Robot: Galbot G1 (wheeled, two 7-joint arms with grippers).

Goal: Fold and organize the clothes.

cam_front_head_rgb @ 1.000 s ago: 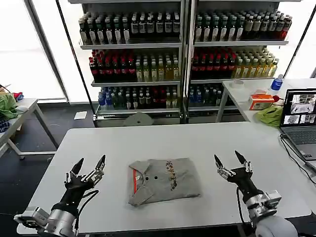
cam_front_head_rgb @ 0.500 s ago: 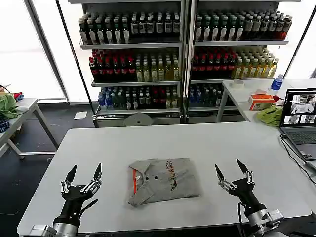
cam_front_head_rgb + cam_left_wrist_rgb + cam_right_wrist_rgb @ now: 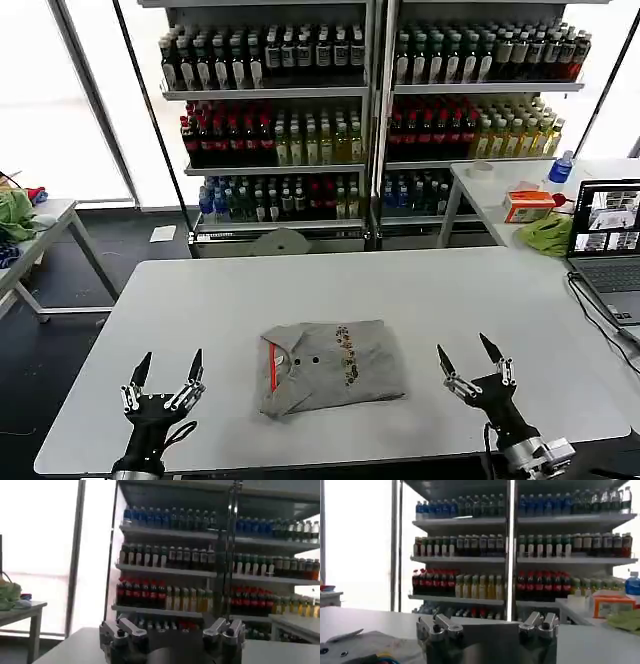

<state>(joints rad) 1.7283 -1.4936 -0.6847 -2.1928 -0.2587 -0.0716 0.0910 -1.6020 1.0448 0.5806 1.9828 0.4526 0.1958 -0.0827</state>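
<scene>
Near edge of the bench (image 3: 420, 290): left tool (image 3: 160, 373) at the robot's left, fingers spread and empty, tips pointing away from the body. Right tool (image 3: 470, 358) mirrors it on the right, also spread, holding nothing. Neither touches cloth.

Between them, a little farther in: one gray shirt (image 3: 332, 366), already folded into a compact rectangle and lying flat. Red-lined collar placket sits on its left-hand side, the multicoloured chest print runs through the middle. Long axis goes left to right across the bench, roughly in line with the gap between the tools. The shirt's right edge looks slightly closer to the right tool than its left edge is to the left tool; judged, the right arm has the shorter reach if the bundle is to be moved or squared.

Right wrist view catches a corner of the shirt (image 3: 360, 647), with buttons and a bit of print, low beside the tool; left wrist view has only bare bench there.

Far: drink shelves (image 3: 370, 120), side table with a laptop (image 3: 605, 240) and a green cloth (image 3: 548, 232).
</scene>
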